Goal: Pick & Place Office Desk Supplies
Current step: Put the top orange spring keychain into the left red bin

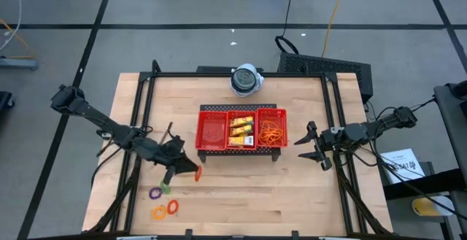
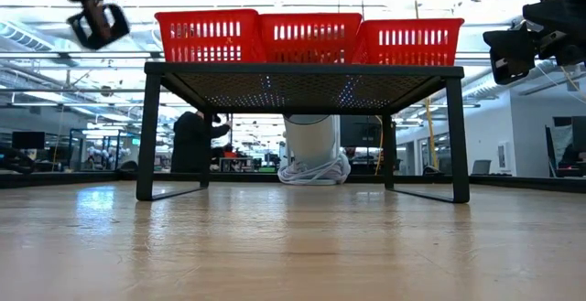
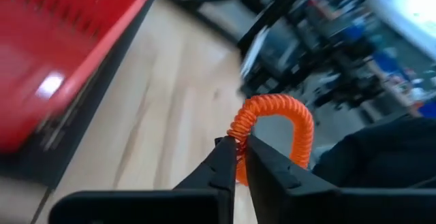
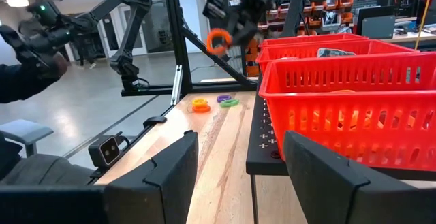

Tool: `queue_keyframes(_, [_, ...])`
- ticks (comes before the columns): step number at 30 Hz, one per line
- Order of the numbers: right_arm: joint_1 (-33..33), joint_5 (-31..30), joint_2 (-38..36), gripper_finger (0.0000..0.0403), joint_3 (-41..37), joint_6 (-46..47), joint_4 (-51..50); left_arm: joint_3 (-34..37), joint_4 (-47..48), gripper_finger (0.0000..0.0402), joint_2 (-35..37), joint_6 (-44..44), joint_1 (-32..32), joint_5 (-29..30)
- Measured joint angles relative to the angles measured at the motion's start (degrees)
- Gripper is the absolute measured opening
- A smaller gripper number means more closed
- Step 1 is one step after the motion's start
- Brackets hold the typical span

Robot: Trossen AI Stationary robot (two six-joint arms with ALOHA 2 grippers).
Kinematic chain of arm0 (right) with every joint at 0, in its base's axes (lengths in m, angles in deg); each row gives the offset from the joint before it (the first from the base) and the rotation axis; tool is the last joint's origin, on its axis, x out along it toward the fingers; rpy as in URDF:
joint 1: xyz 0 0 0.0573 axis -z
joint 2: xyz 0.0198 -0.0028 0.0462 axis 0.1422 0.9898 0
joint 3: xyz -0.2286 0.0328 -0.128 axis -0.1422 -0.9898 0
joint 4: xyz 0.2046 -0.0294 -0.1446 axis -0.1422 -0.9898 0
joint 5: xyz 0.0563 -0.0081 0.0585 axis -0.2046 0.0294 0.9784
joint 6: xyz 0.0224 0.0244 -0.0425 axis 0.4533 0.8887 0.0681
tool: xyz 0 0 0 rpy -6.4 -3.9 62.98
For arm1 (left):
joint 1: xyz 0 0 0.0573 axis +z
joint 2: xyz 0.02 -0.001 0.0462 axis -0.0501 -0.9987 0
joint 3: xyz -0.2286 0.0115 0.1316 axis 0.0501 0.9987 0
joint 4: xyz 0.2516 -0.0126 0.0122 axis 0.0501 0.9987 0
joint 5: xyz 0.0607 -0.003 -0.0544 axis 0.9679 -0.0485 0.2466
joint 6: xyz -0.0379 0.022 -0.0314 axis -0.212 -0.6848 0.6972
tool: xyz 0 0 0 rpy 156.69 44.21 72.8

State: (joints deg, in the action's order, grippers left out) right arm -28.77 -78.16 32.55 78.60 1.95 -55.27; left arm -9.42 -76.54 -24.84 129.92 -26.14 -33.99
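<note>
The left gripper [image 3: 238, 157] is clamped on an orange ring [image 3: 276, 125], lifted above the table [image 1: 241, 203] near the red tray's [image 1: 211, 132] left front corner. The ring loops out past the fingertips. The right gripper [image 1: 312, 144] waits with fingers spread beside the tray's right edge.

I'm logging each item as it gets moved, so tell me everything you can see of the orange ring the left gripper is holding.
The orange ring is a small loop with a finely ribbed, coil-like surface, bright orange, looking like plastic or rubber. The left gripper is shut on one side of it, the rest arching free beyond the tips. It hangs in the air above the wooden table, off the left end of the red tray, touching nothing else.
</note>
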Motion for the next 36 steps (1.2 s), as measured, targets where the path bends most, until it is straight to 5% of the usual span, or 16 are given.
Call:
queue_keyframes(8, [-0.01, 0.0, 0.0, 0.0206, 0.0, -0.02, 0.01, -0.02, -15.1, 0.0012, 0.0, -14.78, 0.77, 1.67])
queue_keyframes(17, [0.0, 0.0, 0.0, 0.0206, 0.0, 0.0, 0.0, -0.07, -25.28, 0.0027, 0.0, -25.74, 5.38, 10.77])
queue_keyframes(36, [-0.02, 0.0, 0.0, 0.0206, 0.0, -0.02, 0.02, -0.06, -12.55, 0.0032, 0.0, -24.44, 17.95, 14.69])
